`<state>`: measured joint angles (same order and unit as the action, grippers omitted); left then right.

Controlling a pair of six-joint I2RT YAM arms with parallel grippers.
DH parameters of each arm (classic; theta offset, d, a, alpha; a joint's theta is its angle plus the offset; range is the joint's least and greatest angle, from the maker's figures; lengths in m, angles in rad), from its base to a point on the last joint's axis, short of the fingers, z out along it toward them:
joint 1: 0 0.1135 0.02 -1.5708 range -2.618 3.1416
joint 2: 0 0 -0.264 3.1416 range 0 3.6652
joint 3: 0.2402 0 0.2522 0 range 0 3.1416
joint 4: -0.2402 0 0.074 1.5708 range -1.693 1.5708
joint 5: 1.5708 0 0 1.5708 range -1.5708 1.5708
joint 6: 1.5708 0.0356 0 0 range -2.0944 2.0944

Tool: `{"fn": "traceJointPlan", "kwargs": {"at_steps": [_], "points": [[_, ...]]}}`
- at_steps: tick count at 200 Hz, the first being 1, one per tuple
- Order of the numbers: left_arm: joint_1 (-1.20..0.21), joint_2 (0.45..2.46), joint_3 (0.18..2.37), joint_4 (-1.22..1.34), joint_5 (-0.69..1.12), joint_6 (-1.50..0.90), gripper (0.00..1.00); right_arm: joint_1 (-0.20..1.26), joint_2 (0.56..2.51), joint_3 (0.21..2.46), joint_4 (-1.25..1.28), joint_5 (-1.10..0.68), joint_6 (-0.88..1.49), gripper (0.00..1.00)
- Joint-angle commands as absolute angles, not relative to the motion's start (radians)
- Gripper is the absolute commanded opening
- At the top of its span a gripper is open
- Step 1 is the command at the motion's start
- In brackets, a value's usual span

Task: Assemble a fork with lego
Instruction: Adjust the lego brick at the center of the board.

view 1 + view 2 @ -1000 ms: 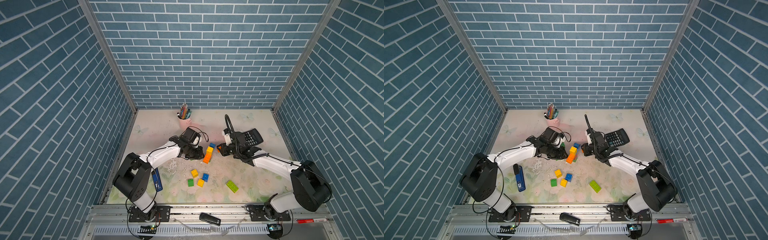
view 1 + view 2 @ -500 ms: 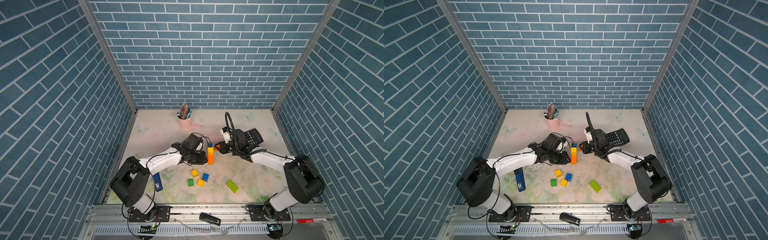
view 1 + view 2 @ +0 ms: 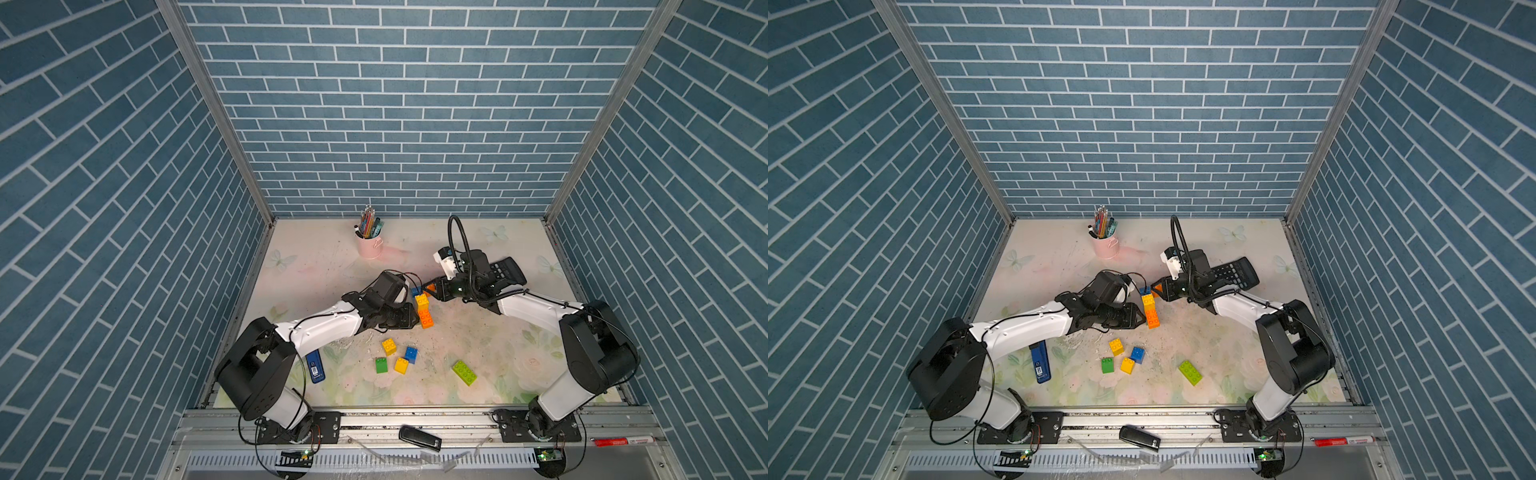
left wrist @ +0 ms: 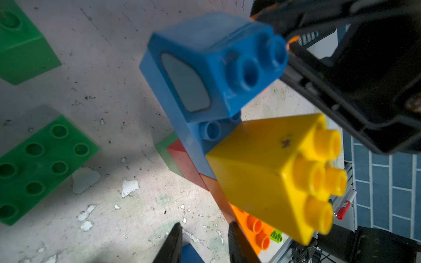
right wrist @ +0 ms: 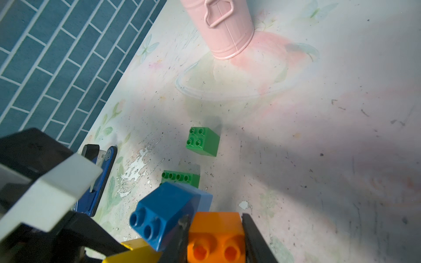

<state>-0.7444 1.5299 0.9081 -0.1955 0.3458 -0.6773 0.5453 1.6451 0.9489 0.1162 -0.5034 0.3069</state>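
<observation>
Joined lego (image 3: 423, 309) at the middle of the worktop (image 3: 498, 332), neither end gripped.
A separate orange brick (image 5: 216, 236) near its far end is clamped by the right hand (image 3: 432, 289); the left hand (image 4: 204, 230) is seen parted, gripping nothing, just beside the near end. Loose bricks (image 3: 395, 359) are noted close by.

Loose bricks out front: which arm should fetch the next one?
Left. The left gripper is open and empty beside the stack, and the loose bricks lie just in front of it. The right gripper is shut on a separate orange brick, so it looks committed.
</observation>
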Motion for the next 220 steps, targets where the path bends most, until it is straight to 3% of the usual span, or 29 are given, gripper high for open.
{"fn": "traceJointPlan", "kwargs": {"at_steps": [1, 42, 120, 171, 220], "points": [[-0.755, 1.517, 0.898, -0.172, 0.330, -0.687, 0.39, 0.538, 1.674, 0.986, 0.105, -0.584, 0.248, 0.00], [-0.756, 1.525, 0.899, -0.173, 0.331, -0.690, 0.44, 0.532, 1.694, 1.005, 0.098, -0.618, 0.233, 0.00], [-0.758, 1.536, 0.884, -0.157, 0.338, -0.688, 0.67, 0.516, 1.694, 1.012, 0.090, -0.629, 0.223, 0.00], [-0.786, 1.447, 0.844, -0.141, 0.339, -0.593, 0.67, 0.512, 1.572, 1.009, -0.068, -0.187, 0.233, 0.00], [-0.783, 1.338, 0.861, -0.165, 0.340, -0.495, 0.54, 0.514, 1.432, 0.939, -0.137, -0.108, 0.223, 0.00]]}}
